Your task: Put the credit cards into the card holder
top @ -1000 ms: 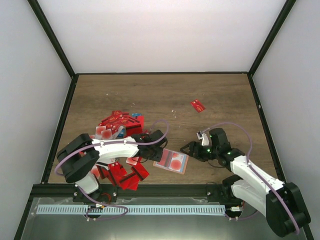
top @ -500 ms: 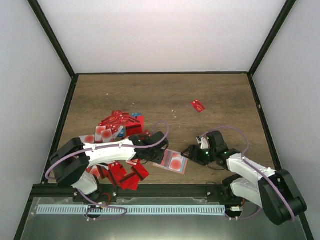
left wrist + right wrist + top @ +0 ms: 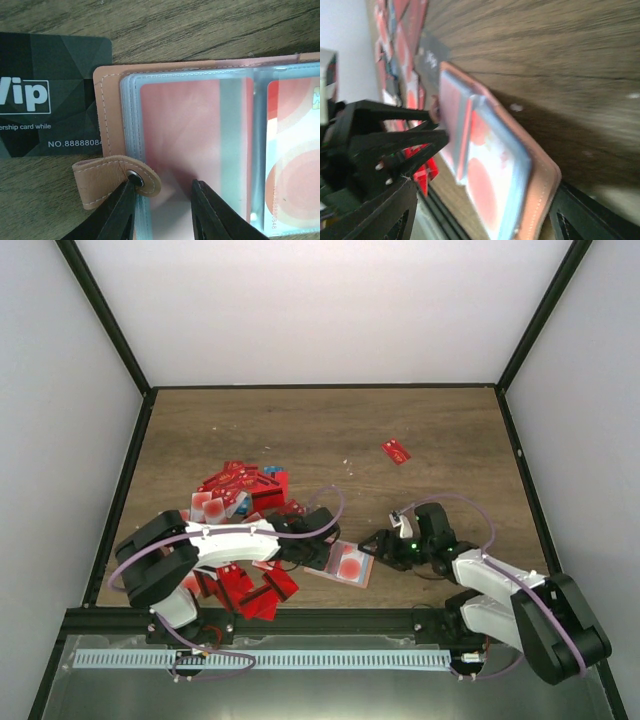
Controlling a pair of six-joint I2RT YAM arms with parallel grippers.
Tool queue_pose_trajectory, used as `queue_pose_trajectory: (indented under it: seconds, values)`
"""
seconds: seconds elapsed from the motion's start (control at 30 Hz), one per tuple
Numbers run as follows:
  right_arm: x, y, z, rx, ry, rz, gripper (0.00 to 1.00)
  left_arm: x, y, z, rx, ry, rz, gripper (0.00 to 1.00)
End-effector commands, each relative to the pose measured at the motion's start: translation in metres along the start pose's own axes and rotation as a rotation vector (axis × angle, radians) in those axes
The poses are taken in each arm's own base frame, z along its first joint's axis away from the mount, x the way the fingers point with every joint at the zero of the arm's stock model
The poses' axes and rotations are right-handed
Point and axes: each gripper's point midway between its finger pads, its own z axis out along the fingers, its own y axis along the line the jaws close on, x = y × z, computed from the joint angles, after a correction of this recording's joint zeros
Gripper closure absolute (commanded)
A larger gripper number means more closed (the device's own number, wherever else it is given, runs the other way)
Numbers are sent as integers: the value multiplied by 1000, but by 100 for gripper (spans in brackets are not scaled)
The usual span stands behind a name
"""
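Observation:
The card holder lies open near the table's front, salmon-tan with clear blue-edged sleeves holding red and pink cards. My left gripper is mostly shut, its tips over the holder's left page, one finger touching the snap tab. My right gripper is open, its jaws straddling the holder's right edge. A heap of red credit cards lies to the left, with more by the front edge. A black Vip card lies partly under the holder.
One red card lies alone at the back right. The black frame rail runs just in front of the holder. The left arm's fingers show opposite in the right wrist view.
My right gripper is still at the holder's right edge. My left gripper has shifted slightly onto the holder's left page.

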Motion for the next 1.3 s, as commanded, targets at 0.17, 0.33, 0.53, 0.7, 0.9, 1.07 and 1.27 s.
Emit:
queue_pose_trajectory:
  seconds: [0.17,0.33,0.53,0.7,0.9,1.07,1.27]
  values:
    - [3,55,-13,-237,39,-87,27,22,6,14,9,59,-2,67]
    - [3,58,-12,-252,42,-94,27,18,0,13,36,51,-6,67]
    - [4,67,-6,-272,55,-107,27,13,-6,8,60,35,-16,67]
    - [4,78,3,-272,76,-129,27,3,-10,-6,64,3,-18,67]
    - [3,82,14,-265,95,-132,27,-9,-8,-27,62,-40,-50,63]
    - [2,88,23,-268,116,-136,27,-15,3,-38,49,-70,-87,62]
    - [1,95,37,-264,144,-148,28,-16,25,-39,26,-86,-137,61]
